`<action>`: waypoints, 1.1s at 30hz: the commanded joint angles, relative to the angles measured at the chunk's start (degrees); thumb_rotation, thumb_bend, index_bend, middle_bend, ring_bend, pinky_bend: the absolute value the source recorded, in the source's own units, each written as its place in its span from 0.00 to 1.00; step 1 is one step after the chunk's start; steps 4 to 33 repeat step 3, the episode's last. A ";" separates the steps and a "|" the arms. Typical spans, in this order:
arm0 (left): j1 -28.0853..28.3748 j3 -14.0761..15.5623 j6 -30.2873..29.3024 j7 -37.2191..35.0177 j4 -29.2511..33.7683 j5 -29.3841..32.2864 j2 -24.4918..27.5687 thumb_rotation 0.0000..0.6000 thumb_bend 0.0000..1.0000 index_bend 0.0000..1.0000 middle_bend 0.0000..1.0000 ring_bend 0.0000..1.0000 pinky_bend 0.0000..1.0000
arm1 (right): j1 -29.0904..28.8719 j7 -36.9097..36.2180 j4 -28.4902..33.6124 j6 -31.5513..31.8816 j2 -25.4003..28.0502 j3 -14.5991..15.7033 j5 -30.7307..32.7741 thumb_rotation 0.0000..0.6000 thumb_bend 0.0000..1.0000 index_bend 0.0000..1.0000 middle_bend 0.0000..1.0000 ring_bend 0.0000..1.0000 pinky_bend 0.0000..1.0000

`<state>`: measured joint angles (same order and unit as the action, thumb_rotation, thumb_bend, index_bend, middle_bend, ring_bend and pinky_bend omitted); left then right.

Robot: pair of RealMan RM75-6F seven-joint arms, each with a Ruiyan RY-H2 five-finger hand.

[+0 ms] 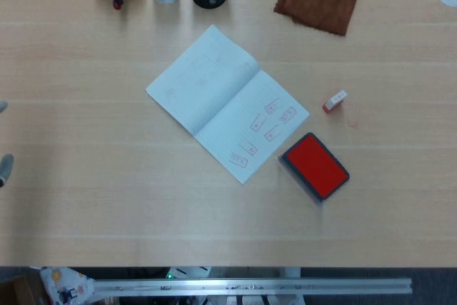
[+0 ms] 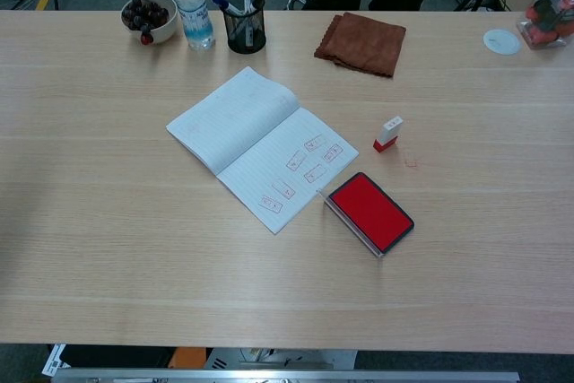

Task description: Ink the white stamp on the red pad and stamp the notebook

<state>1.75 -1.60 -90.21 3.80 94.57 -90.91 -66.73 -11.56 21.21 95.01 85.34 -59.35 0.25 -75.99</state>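
Stamp standing free on the surface, no hand gripping it

The white stamp [image 2: 388, 133] stands right of centre, just beside the notebook [image 2: 260, 145], above the red pad [image 2: 369, 211]. Right hand is out of view; a grey sliver at the head view's left edge may be the left hand [image 1: 4, 169], pose unclear. The narrow stamp could topple if approached carelessly, smearing ink.

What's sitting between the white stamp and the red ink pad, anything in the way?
Nothing visible. The white stamp stands on bare table just beyond the red ink pad, with only open tabletop between them. The notebook lies off to the pad's left, outside that path. A faint red mark on the wood beside the stamp is flat.
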 commanded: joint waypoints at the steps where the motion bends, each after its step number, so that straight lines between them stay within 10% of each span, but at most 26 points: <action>1: 0.00 0.05 -0.08 0.28 0.26 -0.10 0.07 1.00 0.28 0.17 0.14 0.22 0.13 | 1.40 -0.96 -0.47 1.05 0.34 0.32 -0.61 1.00 0.33 0.59 0.49 0.36 0.34; 33: 0.01 0.09 -0.10 0.44 0.48 -0.13 0.16 1.00 0.28 0.17 0.14 0.22 0.13 | 2.07 -1.44 -0.69 1.48 0.23 0.24 -1.00 1.00 0.33 0.59 0.49 0.36 0.34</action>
